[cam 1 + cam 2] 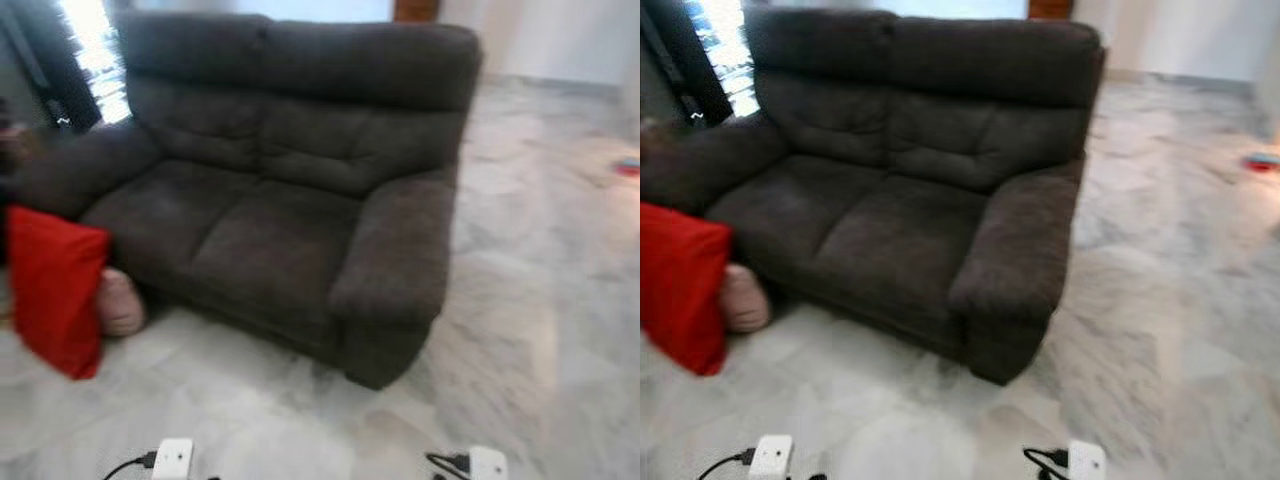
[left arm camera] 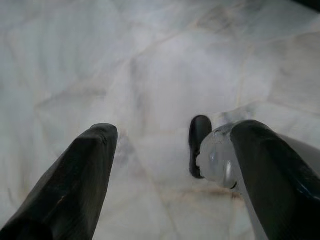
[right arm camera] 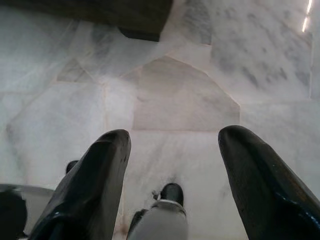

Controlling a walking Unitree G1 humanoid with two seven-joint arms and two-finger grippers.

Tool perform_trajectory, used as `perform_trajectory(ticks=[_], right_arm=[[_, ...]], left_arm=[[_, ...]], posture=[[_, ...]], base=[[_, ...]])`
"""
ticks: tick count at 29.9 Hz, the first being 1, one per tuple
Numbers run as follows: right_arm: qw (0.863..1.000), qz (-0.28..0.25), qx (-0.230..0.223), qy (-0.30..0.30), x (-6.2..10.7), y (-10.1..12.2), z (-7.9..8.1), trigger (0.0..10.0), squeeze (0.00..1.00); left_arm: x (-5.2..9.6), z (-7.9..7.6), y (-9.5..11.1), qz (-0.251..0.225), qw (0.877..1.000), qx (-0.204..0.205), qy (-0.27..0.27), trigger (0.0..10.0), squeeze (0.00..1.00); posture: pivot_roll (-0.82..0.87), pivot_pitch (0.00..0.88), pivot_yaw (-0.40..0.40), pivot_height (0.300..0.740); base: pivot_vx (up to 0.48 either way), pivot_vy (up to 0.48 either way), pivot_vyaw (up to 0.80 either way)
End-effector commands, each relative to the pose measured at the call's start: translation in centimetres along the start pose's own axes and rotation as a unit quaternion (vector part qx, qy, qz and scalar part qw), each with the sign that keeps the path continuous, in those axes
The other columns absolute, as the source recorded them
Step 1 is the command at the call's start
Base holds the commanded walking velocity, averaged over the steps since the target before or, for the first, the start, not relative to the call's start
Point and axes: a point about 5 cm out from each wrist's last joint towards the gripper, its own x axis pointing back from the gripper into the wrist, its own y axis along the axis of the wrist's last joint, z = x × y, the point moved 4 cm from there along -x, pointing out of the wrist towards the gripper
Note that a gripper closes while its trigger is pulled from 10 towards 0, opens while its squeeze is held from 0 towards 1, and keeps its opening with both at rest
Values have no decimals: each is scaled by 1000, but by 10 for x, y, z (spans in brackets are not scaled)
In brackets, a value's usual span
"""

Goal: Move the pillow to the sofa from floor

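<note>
Pillow: a red square fabric pillow [image 1: 52,288] stands on edge on the pale marbled floor [image 1: 520,330], leaning at the dark grey two-seat fabric sofa [image 1: 285,185], by the sofa arm on the robot's left; a smaller pinkish cushion [image 1: 120,302] is wedged between pillow and sofa.

Left gripper [image 2: 170,165]: hangs over bare floor, black fingers spread wide, nothing between them; the pillow lies ahead and to its left, well apart.

Right gripper [image 3: 172,170]: also hanging above the floor, fingers wide apart and empty; the sofa's base is ahead of it.

Step in hand: judged as the approach, with no reach begun.

Doing it well: turn left and close in until the pillow is near both grippers, then bend and pinch the upper edge, avoiding the pink cushion.

Seat: free to receive it.
</note>
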Motion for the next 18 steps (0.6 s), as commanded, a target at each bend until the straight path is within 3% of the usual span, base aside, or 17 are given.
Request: perform_trajectory(ticks=[1,3,15,18], right_arm=[[1000,-5,-6,9,-2,4,8,10000,0],[1000,-4,-7,8,-2,4,8,10000,0],[1000,-6,-29,7,-2,3,8,10000,0],[1000,-5,-30,8,-2,3,8,10000,0]], left_arm=[[1,3,-3,6,1000,8,6,10000,0],[1,3,-3,6,1000,8,6,10000,0],[1,4,-6,14,1000,16,8,10000,0],[1,4,-6,15,1000,17,9,10000,0]], posture=[[22,0,-11,740],[22,0,-11,740],[23,0,-11,740],[24,0,-11,740]], base=[[0,0,800],[0,0,800],[0,0,0],[0,242,0]])
